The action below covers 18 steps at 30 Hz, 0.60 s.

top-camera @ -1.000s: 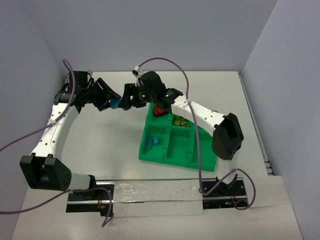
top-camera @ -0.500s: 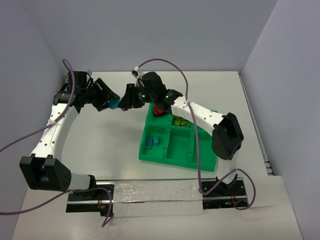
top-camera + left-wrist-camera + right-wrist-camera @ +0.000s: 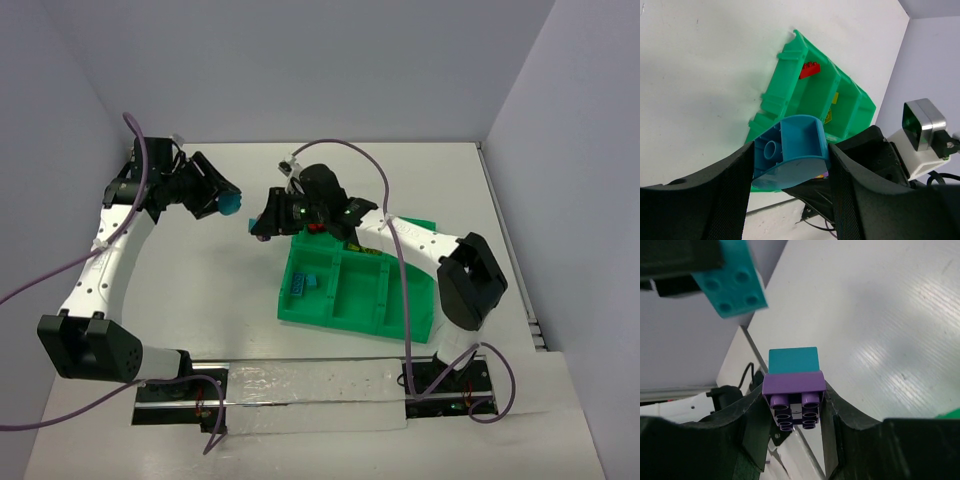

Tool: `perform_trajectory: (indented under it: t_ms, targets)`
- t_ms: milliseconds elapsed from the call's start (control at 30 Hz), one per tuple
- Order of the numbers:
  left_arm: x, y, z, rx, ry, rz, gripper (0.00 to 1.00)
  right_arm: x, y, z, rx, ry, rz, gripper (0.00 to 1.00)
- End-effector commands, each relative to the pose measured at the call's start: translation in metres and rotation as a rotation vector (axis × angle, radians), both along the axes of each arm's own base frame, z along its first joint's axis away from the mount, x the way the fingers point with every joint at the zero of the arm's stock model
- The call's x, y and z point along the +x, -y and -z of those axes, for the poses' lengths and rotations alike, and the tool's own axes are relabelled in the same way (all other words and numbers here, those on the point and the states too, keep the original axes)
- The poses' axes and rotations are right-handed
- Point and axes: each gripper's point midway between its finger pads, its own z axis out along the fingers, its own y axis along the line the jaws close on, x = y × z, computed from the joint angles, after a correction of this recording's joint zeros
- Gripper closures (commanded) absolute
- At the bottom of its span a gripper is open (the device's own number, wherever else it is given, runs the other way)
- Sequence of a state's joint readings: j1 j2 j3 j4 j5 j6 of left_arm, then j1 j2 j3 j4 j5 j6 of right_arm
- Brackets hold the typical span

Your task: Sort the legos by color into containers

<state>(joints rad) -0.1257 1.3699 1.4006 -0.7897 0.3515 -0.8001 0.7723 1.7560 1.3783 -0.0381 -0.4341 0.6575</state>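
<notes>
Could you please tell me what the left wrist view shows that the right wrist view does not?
Only the left wrist view shows the inside of the green tray, with a red brick and yellow bricks in its compartments. Only the right wrist view plainly shows the purple brick, a cyan piece joined to it, gripped in the right end effector. Both show the blue brick held in the left end effector, and the white table.
</notes>
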Motion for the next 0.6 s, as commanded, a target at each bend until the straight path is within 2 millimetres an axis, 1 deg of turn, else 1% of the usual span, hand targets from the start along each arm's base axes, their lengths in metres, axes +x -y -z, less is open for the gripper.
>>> perform_trajectory:
  t_ms: [0,33,100,133,200,267,300,333,400,433,467,500,533,567]
  targets:
    - [0.009,0.006,-0.021,-0.031,0.079,0.023,1.00,-0.002,0.015,-0.041,0.053,0.097,0.018,1.00]
    - [0.009,0.006,-0.021,-0.029,0.075,0.022,1.00,-0.002,0.018,-0.043,0.046,0.096,0.029,1.00]
    - [0.005,0.005,-0.017,-0.011,0.067,0.028,1.00,0.003,0.039,-0.047,-0.003,0.132,0.086,1.00]
    - [0.002,0.004,-0.014,0.001,0.063,0.029,1.00,0.004,0.051,-0.046,-0.035,0.148,0.111,1.00]
    - [-0.003,0.005,-0.008,0.028,0.060,0.028,1.00,0.007,0.075,-0.039,-0.108,0.175,0.159,1.00]
    - [-0.007,0.008,-0.002,0.051,0.055,0.028,1.00,0.016,0.113,-0.040,-0.163,0.217,0.251,1.00]
    - [-0.012,0.016,-0.001,0.060,0.055,0.046,1.00,0.017,0.128,-0.038,-0.185,0.216,0.279,1.00]
    - [-0.018,0.028,0.003,0.075,0.049,0.073,1.00,0.019,0.147,-0.036,-0.205,0.213,0.315,1.00]
    - [-0.028,0.048,0.015,0.126,0.023,0.115,1.00,0.025,0.190,-0.038,-0.226,0.223,0.407,1.00]
    - [-0.033,0.057,0.020,0.148,0.012,0.135,1.00,0.025,0.207,-0.036,-0.244,0.225,0.440,1.00]
    - [-0.038,0.065,0.025,0.169,0.003,0.155,1.00,0.023,0.221,-0.033,-0.266,0.224,0.467,1.00]
    - [-0.044,0.076,0.029,0.174,-0.006,0.185,1.00,0.025,0.232,-0.039,-0.264,0.238,0.501,1.00]
    - [-0.048,0.080,0.034,0.201,-0.015,0.192,1.00,0.023,0.244,-0.038,-0.285,0.237,0.522,1.00]
    - [-0.055,0.092,0.044,0.235,-0.030,0.219,1.00,0.022,0.260,-0.040,-0.301,0.242,0.560,1.00]
